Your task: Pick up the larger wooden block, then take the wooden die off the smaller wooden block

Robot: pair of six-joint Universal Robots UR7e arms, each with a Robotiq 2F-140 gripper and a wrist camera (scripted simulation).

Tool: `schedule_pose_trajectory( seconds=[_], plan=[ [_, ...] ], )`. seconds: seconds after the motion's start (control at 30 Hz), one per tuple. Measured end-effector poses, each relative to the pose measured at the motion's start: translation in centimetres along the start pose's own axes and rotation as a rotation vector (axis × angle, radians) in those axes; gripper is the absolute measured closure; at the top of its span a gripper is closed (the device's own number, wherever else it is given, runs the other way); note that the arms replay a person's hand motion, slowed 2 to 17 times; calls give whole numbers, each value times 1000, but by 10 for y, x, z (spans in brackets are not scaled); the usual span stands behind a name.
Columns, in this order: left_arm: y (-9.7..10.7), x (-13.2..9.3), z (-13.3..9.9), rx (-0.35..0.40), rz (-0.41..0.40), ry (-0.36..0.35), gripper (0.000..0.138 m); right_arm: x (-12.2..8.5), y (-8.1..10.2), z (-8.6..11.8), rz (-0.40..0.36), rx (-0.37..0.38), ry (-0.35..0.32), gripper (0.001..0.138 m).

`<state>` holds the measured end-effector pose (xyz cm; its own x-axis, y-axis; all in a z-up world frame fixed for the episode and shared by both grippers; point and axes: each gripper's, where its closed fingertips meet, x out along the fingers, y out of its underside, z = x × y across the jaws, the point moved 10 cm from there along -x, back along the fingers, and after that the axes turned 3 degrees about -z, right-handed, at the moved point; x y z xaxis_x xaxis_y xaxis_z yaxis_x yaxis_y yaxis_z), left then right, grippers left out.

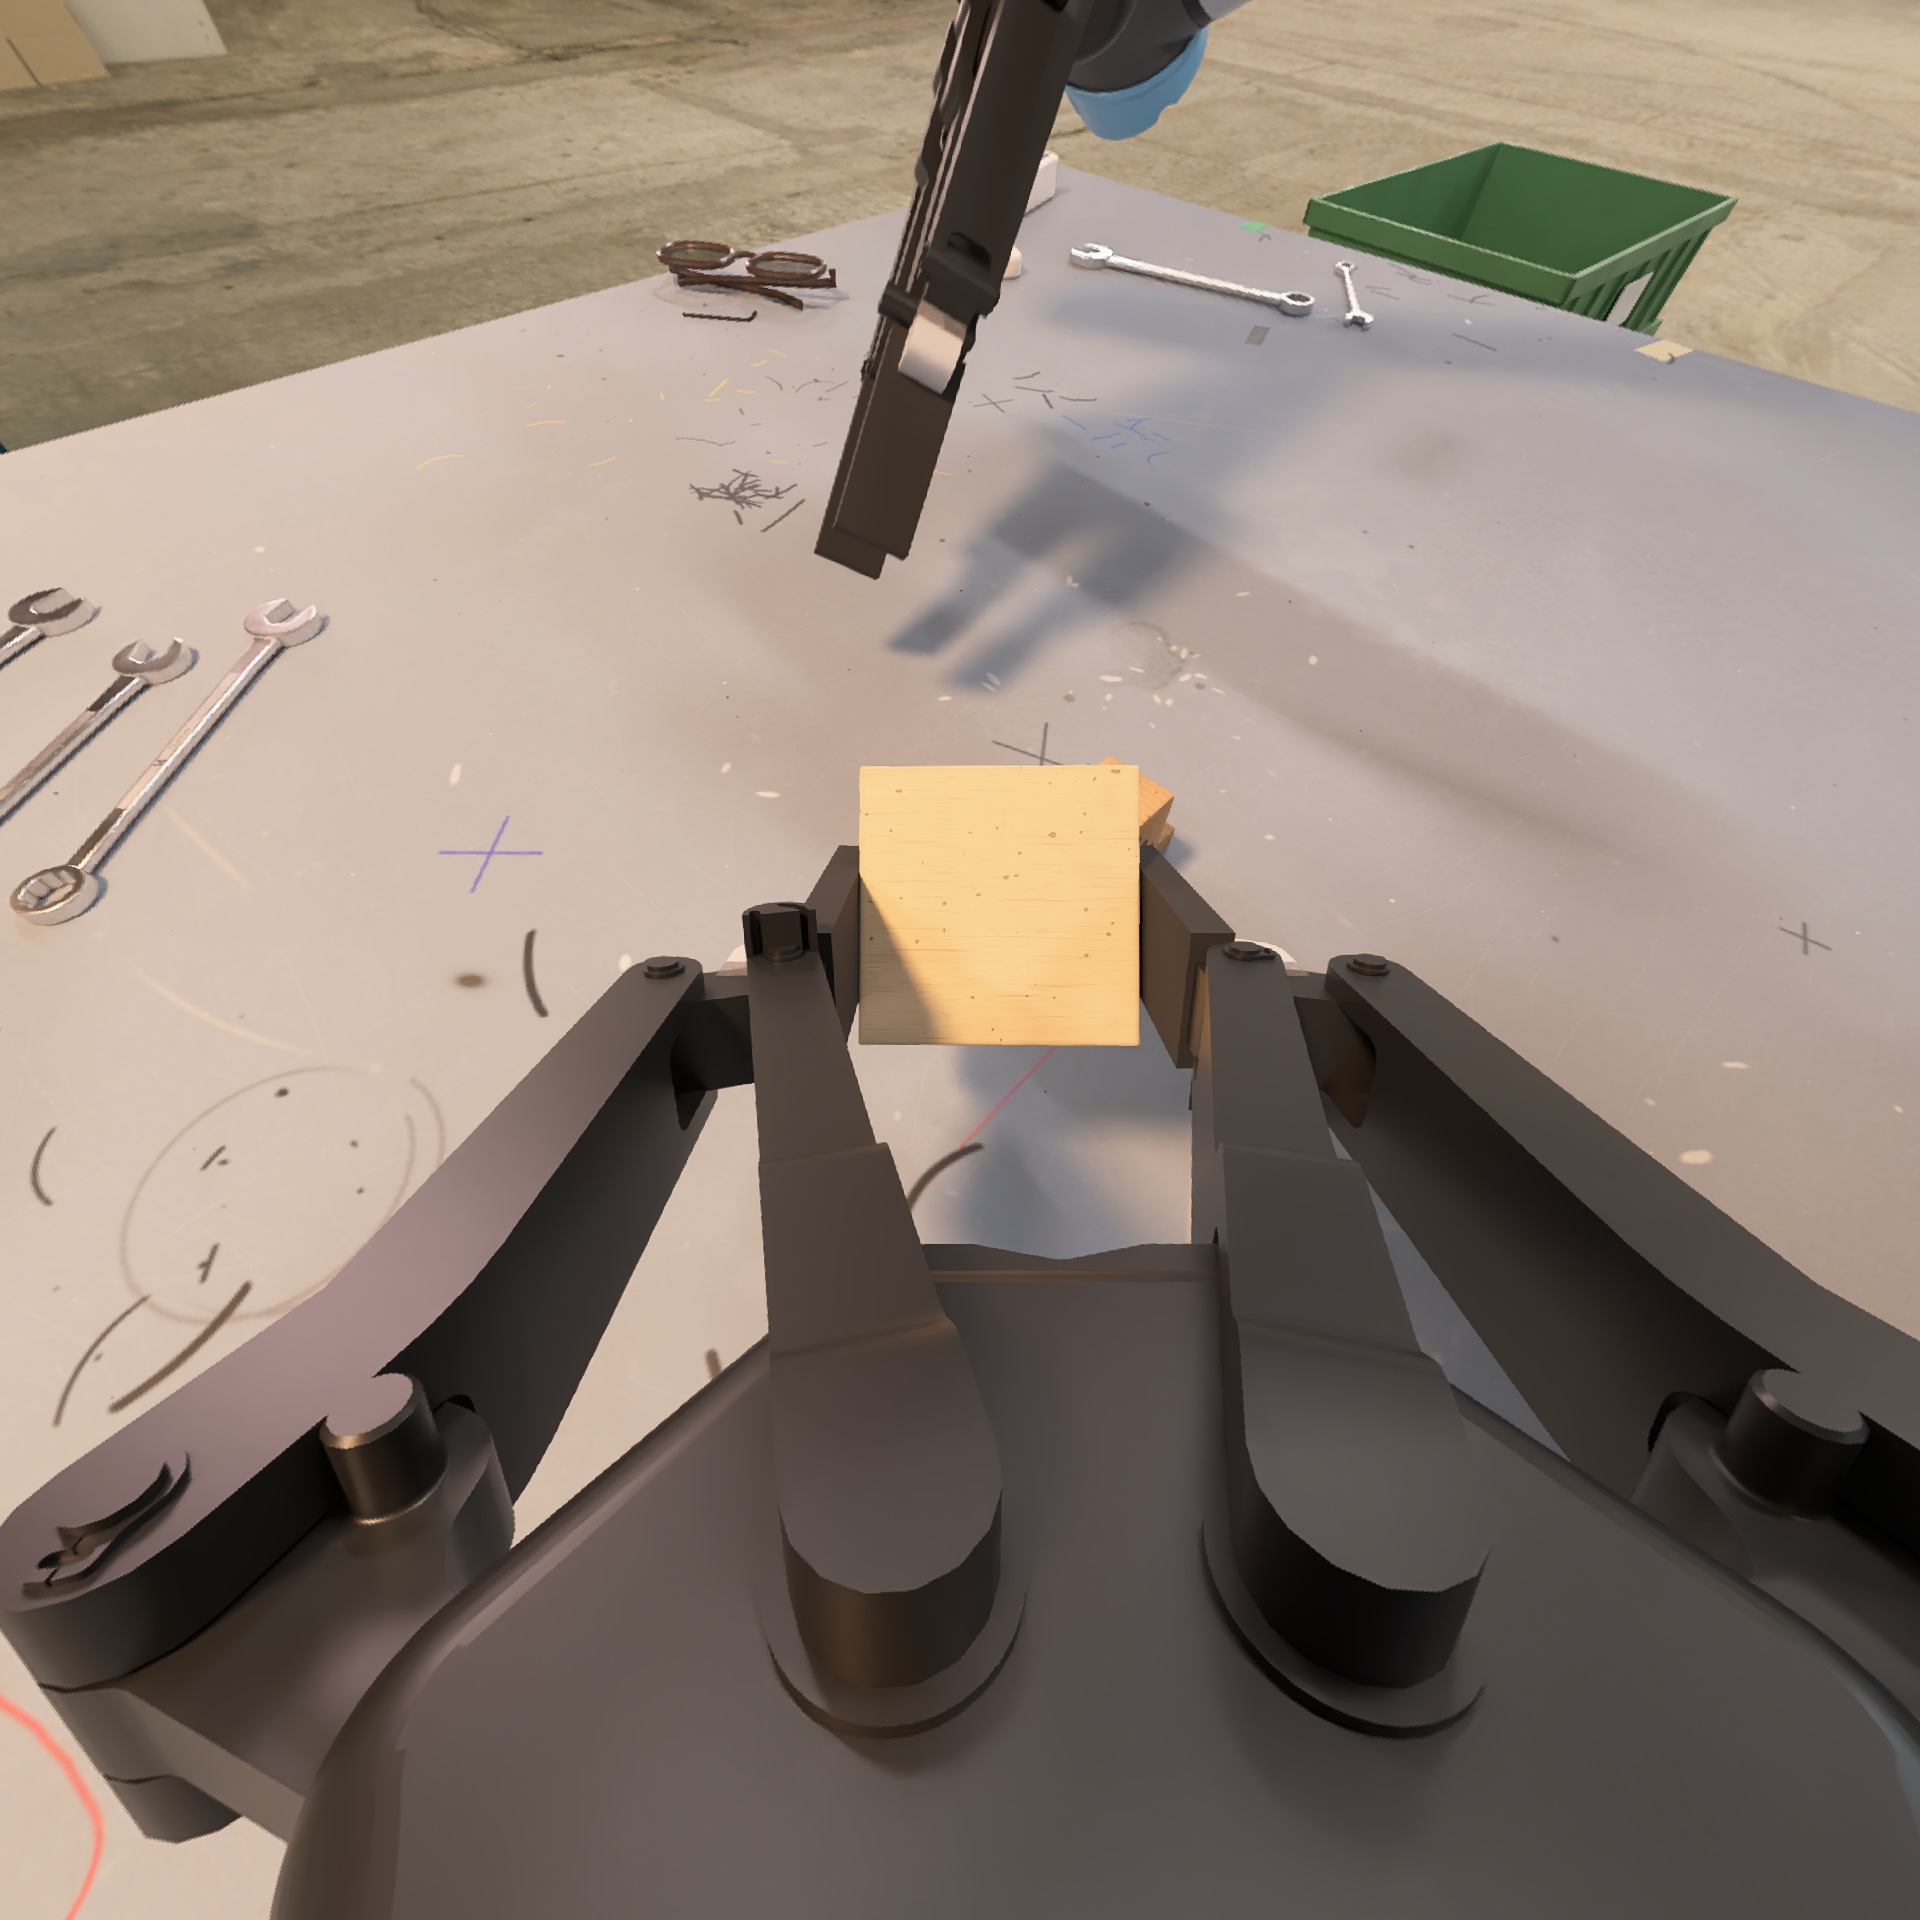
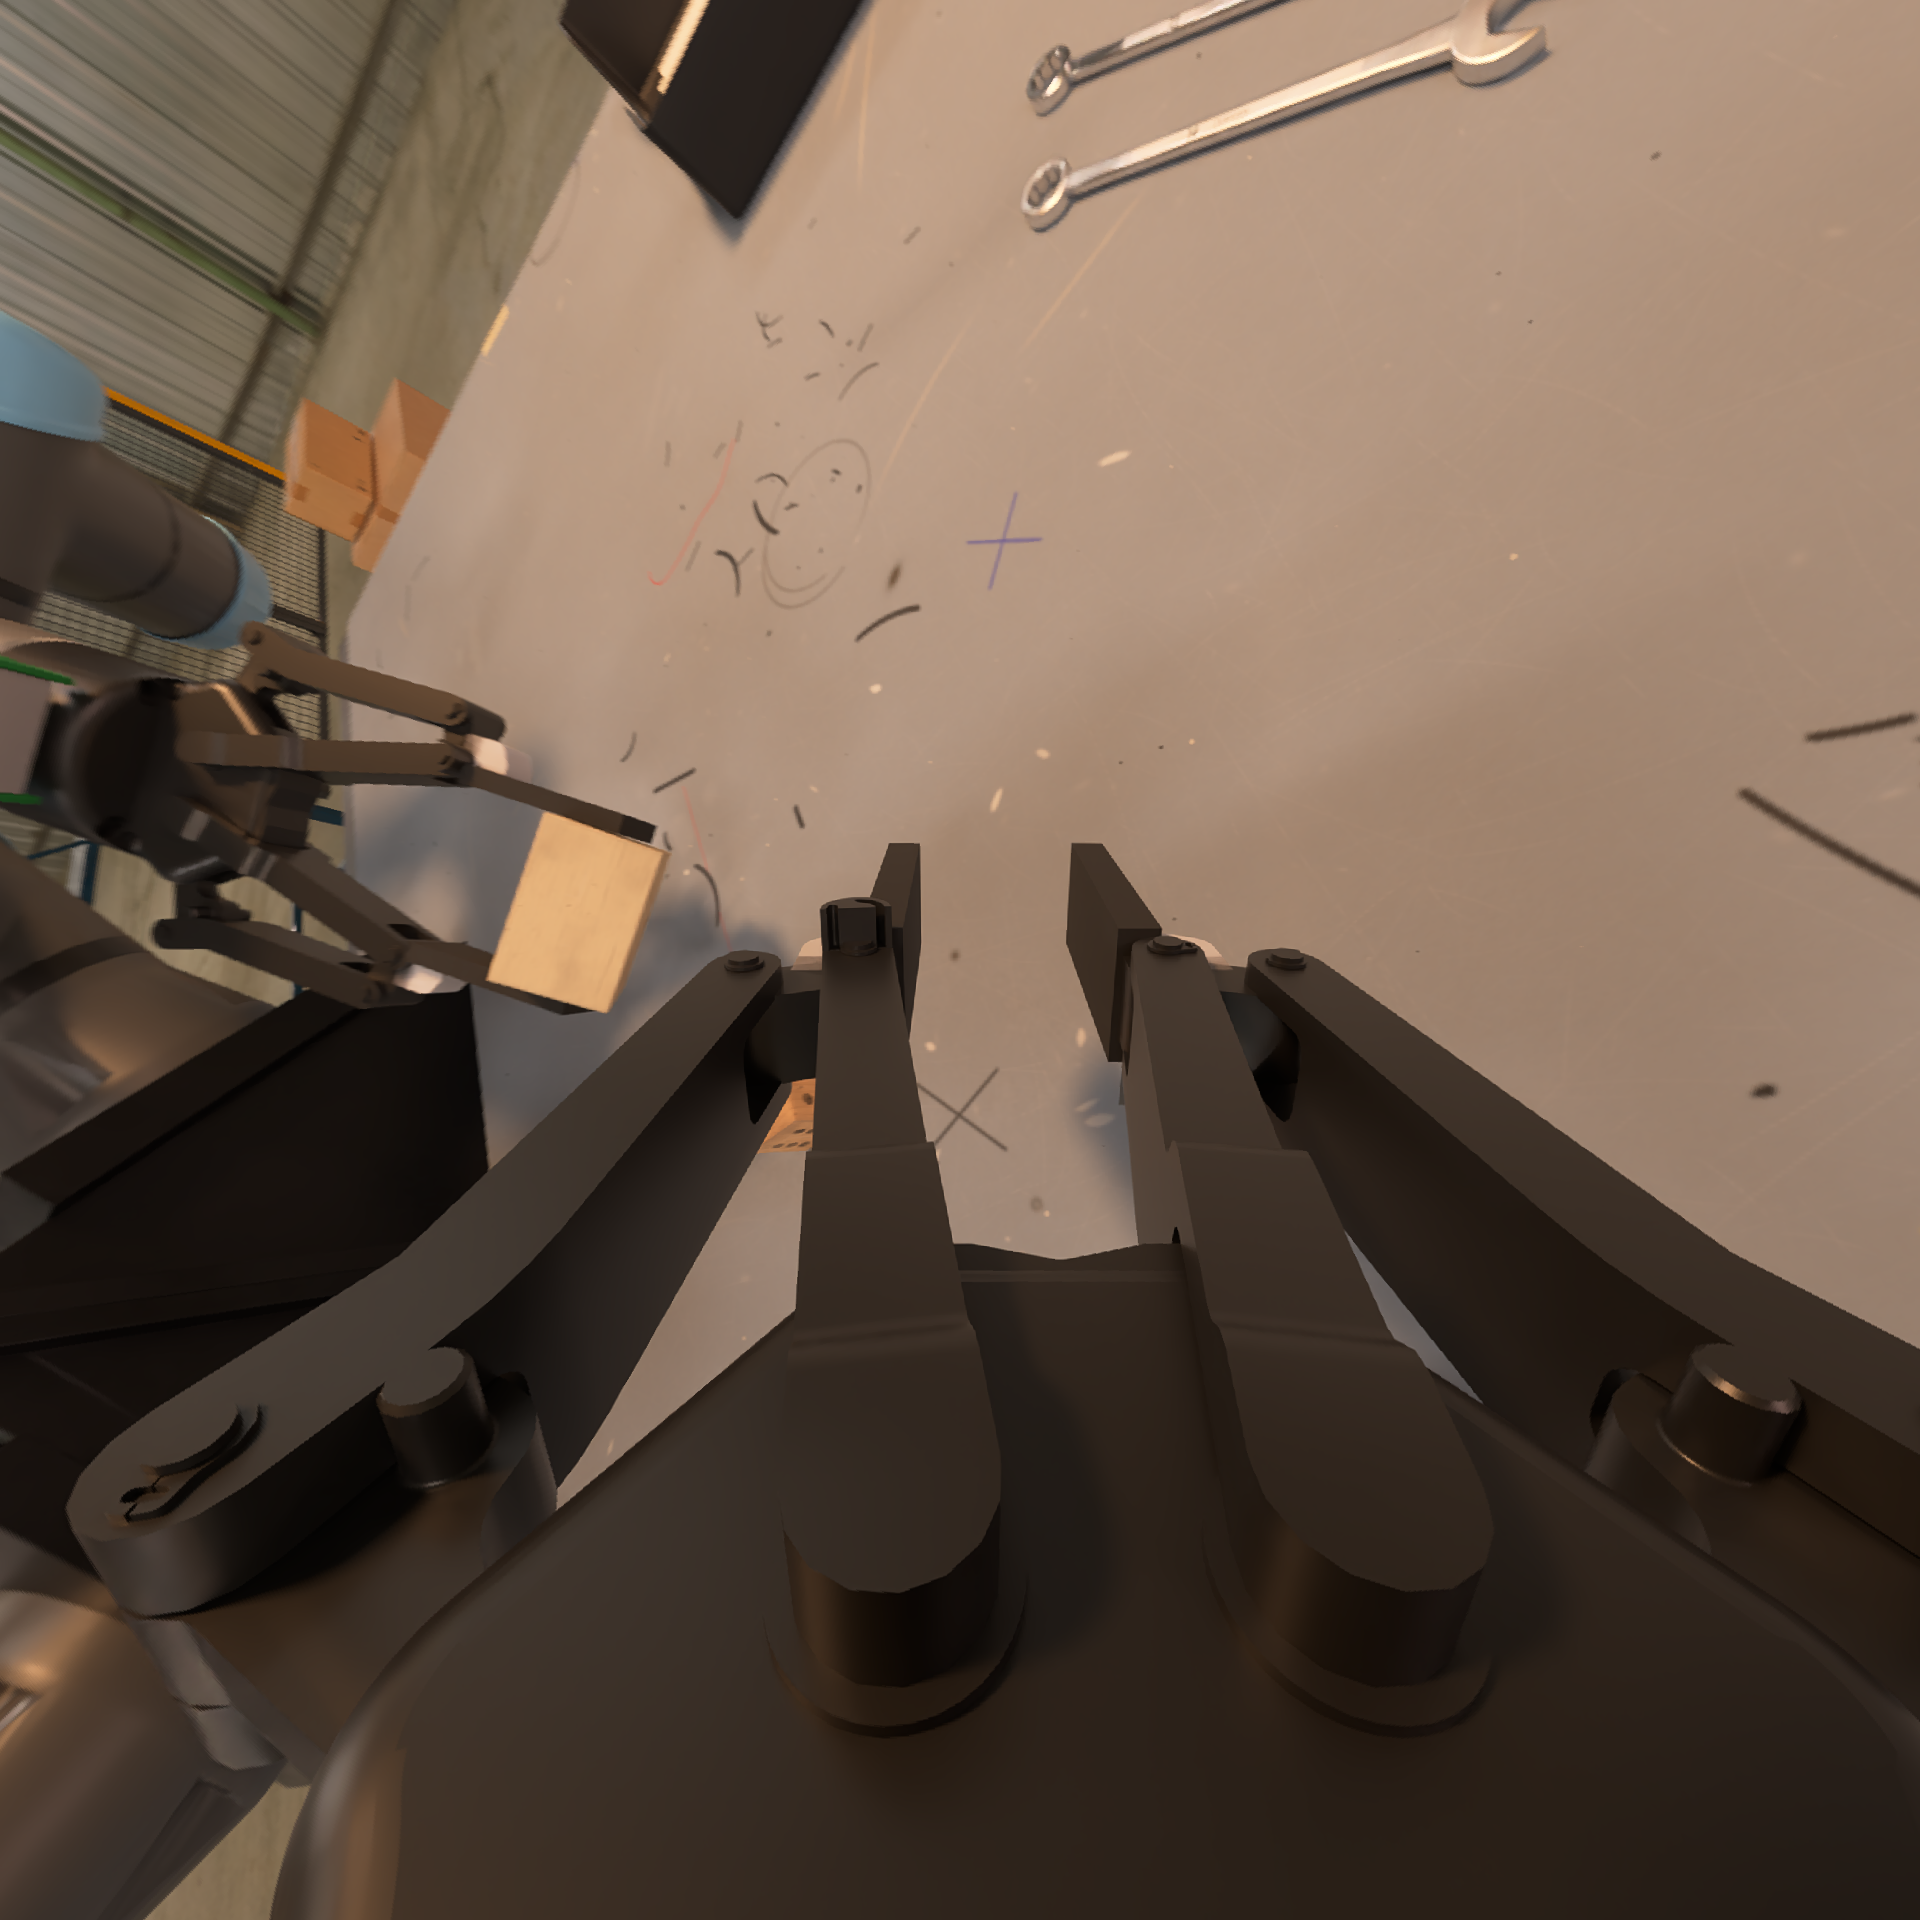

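My left gripper (image 1: 1000, 868) is shut on the larger wooden block (image 1: 997, 935), a pale cube held above the grey table (image 1: 1455, 727). The right wrist view shows the same grip from the side, the block (image 2: 577, 914) between the left fingers (image 2: 540, 805). The wooden die (image 2: 795, 1124), with dark dots, shows only through the right gripper's linkage; what it rests on is hidden. A wooden corner (image 1: 1148, 810) peeks out behind the held block. My right gripper (image 2: 992, 883) is open and empty above the table, and hangs fingertips down beyond the block (image 1: 862, 551).
Several wrenches (image 1: 156, 758) lie at the table's left, two more (image 1: 1195, 275) at the far side. Brown glasses (image 1: 748, 265) lie near the far edge. A green bin (image 1: 1507, 229) stands at the far right corner. A black box (image 2: 717, 73) sits on the table.
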<state>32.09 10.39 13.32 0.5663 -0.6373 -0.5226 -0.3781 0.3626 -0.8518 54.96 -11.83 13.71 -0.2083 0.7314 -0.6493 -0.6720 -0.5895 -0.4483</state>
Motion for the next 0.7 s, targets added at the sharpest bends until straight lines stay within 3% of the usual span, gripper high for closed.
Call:
schedule_pose_trajectory(
  seconds=[0.2, 0.7],
  plan=[
    [0, 0, -1, 1, 3, 8, 75, 9, 0, -7, 37, -25, 65, 101],
    [-1, -1, -2, 14, 23, 6, 75, 23, -1, -9, 127, -52, 81, 98]
  ],
)
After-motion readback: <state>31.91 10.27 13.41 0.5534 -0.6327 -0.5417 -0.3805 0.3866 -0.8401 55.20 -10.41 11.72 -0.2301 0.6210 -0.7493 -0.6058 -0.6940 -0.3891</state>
